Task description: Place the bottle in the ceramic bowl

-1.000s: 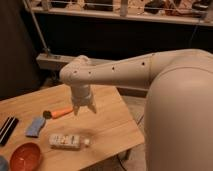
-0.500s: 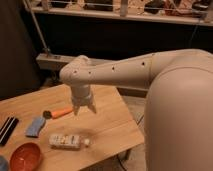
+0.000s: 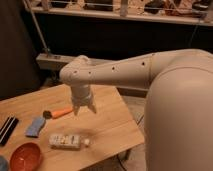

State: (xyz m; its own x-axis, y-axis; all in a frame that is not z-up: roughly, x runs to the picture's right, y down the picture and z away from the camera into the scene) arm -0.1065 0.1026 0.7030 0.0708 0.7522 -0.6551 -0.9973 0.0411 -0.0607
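The ceramic bowl (image 3: pixel 25 156) sat at the near left corner of the wooden surface (image 3: pixel 112 125), and its inside showed only its own orange-red glaze. Its lower rim reached the bottom edge of the view. The bottle (image 3: pixel 67 141) lay on its side on the surface just right of the bowl and apart from it, with its white cap pointing away from the bowl. The marks on its label were too blurred to read.

Up and to the right of the bowl, beyond the bottle, the claw (image 3: pixel 84 109) hung above the surface with its fingers spread and nothing between them. A carrot-shaped thing (image 3: pixel 60 113) showed just beside its left finger in the view, and whether the two touched could not be told. A blue sponge (image 3: pixel 35 126) lay behind the bowl. Left of the sponge, a dark striped object (image 3: pixel 7 130) was cut off by the frame edge. A bluish sliver (image 3: pixel 2 164) left of the bowl was also cut off and could not be identified.
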